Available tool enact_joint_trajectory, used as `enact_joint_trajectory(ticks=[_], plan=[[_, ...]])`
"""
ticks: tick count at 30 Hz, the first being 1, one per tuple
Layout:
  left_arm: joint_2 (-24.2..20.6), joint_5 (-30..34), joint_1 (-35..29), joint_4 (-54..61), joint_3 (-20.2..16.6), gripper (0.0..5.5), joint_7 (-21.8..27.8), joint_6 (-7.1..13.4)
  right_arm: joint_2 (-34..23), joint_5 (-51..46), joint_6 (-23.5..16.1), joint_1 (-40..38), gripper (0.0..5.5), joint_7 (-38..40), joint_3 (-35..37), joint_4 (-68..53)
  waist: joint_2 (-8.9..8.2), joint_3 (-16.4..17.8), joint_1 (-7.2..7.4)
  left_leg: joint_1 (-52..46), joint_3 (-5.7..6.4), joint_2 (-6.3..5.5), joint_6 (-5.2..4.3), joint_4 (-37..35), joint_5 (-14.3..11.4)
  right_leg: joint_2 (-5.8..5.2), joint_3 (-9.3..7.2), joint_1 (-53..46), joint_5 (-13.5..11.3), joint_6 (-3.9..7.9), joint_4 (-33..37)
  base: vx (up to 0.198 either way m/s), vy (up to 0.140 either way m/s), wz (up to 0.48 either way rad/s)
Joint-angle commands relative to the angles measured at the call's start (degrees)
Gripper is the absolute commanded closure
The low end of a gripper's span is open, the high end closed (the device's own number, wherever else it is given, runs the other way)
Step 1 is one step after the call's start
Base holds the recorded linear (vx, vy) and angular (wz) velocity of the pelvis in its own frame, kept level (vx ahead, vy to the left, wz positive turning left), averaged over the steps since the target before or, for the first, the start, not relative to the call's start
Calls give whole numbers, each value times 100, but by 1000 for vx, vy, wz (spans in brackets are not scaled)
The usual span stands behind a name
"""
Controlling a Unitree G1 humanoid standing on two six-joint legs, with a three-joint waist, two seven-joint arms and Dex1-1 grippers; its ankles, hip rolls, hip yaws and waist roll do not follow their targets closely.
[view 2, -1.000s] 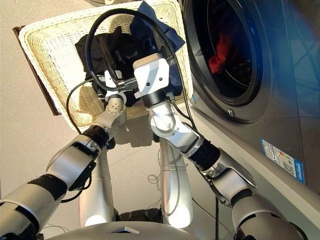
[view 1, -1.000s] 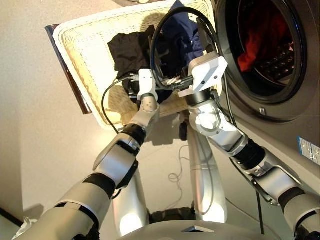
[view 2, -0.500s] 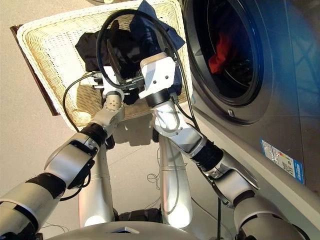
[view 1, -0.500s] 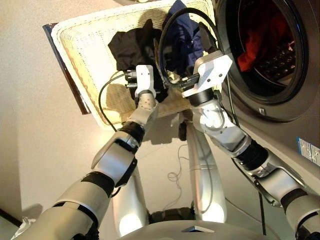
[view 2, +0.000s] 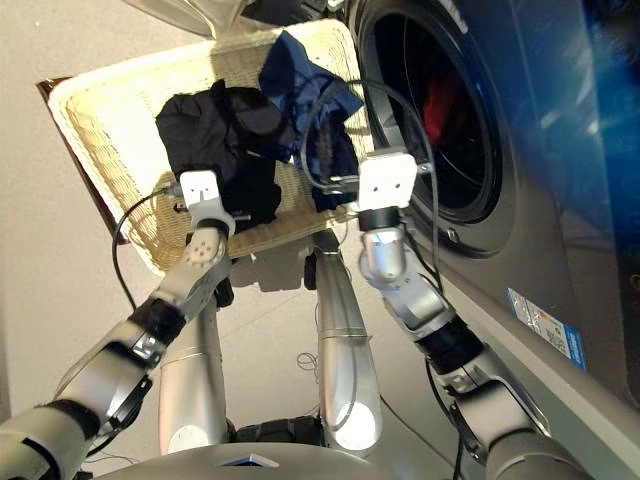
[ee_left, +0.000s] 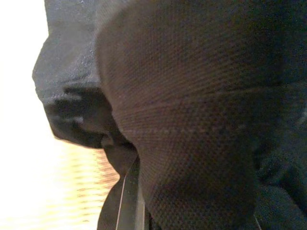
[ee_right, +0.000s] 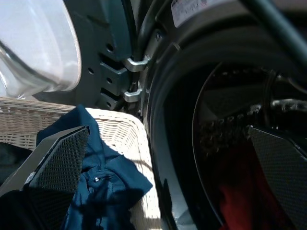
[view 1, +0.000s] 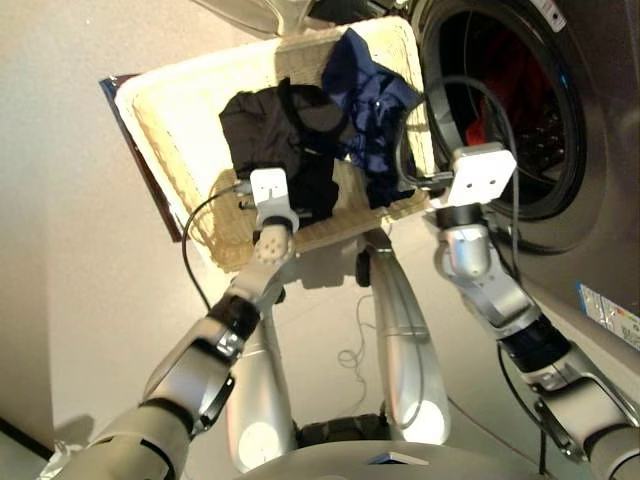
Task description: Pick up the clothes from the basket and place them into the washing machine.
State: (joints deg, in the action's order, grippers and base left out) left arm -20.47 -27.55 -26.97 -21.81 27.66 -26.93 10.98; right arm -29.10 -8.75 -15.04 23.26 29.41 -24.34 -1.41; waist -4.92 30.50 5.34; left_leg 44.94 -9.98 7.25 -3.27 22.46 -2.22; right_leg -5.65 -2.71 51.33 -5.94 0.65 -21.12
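**A:** Left wrist view is mostly black cloth, right up against the lens. So the left gripper (view 1: 268, 186) is down on the black garment (view 1: 275, 135) in the basket (view 1: 175, 130). Fingers hidden, can't tell if they're apart or clamped.

**B:** Head views agree. Left wrist sits at the near edge of the black piece, garment runs away from it toward the far rim. Navy garment (view 1: 368, 115) lies just beside the black one, on the washing machine (view 1: 590, 160) side, touching it.

**A:** Right gripper (ee_right: 168, 177)?

**B:** Fingers (ee_right: 60, 158) spread wide, nothing between them. It hangs at the basket's machine-side corner, pointing along the gap between the navy cloth and the porthole. Navy is off its left finger, drum off its right.

**A:** Coral-red garment (view 1: 490, 115)?

**B:** Already in the drum. Two left in the basket.

**A:** So which arm takes what?

**B:** My read: left is nearer the black, basically on it. Right is nearer the navy and nearer the door. The black has to cross over the navy and the basket rim to reach the porthole, so it's the longer carry.

**A:** Risk?

**B:** Black and navy overlap; lifting one may drag the other.
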Motion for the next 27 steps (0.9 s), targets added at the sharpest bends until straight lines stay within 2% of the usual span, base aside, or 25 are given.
enact_joint_trajectory(ticks=[1,5,8,10,11,14,15,16,20,24,27], plan=[[-91,575,153,1004,-256,550,226,604,-210,93,-308,0,0,-335,171,-426,228,-71,-136,18,209,-83,-306,-398,580,-273,-75,-268,-17,717,91,51,26,30],[-334,505,505,1609,-392,550,610,846,-267,-133,-322,-69,0,-744,115,-305,227,-71,-224,-480,169,-174,-305,-633,597,-312,-71,-720,-57,760,284,71,31,49],[-506,233,673,1934,-431,550,1095,1002,-330,-179,-275,-77,0,-1054,110,-336,219,-92,-270,-859,130,-241,-290,-803,604,-352,-75,-1120,-83,788,468,82,40,11],[-578,88,821,2172,-498,550,1340,1074,-428,-212,-217,-73,0,-1359,22,-398,222,-164,-294,-1106,128,-278,-288,-942,622,-364,-70,-1359,-106,794,608,110,13,-49],[-657,36,919,2335,-568,550,1559,1119,-586,-421,-178,-26,0,-1793,-101,-456,212,-235,-319,-1314,145,-299,-281,-1036,631,-371,-87,-1561,-105,804,694,128,12,-47],[-767,-78,997,2507,-621,550,1819,1145,-852,-613,-154,29,0,-2246,-253,-616,196,-293,-335,-1535,141,-322,-266,-1123,630,-374,-91,-1791,-107,806,784,75,11,-12],[-993,-281,1081,2774,-708,550,2181,1170,-1225,-818,-94,252,0,-2773,-416,-822,201,-323,-361,-1636,176,-331,-248,-1115,604,-377,-85,-1892,-100,805,791,67,8,-12],[-994,-283,1085,2777,-713,550,2184,1168,-1226,-820,-93,254,0,-2775,-419,-823,201,-319,-357,-1641,178,-331,-249,-1115,604,-377,-86,-1898,-99,806,791,0,0,0],[-1507,-923,1220,3343,-726,550,3041,1148,-1929,-1194,59,823,0,-3573,-802,-1231,228,-360,-393,-1727,189,-337,-234,-1059,570,-379,-59,-2007,-78,806,821,0,0,0],[-1848,-1424,1268,3646,-555,550,3544,1040,-2291,-1537,173,1465,0,-3913,-1094,-1511,264,-370,-421,-1718,186,-335,-218,-1029,561,-368,-20,-1968,-65,793,794,0,0,0],[-2082,-1511,1245,3780,-439,550,3703,1007,-2344,-1630,272,1756,0,-3956,-1272,-1425,295,-353,-435,-1679,176,-332,-206,-1016,589,-367,6,-1920,-81,773,787,0,0,0]])
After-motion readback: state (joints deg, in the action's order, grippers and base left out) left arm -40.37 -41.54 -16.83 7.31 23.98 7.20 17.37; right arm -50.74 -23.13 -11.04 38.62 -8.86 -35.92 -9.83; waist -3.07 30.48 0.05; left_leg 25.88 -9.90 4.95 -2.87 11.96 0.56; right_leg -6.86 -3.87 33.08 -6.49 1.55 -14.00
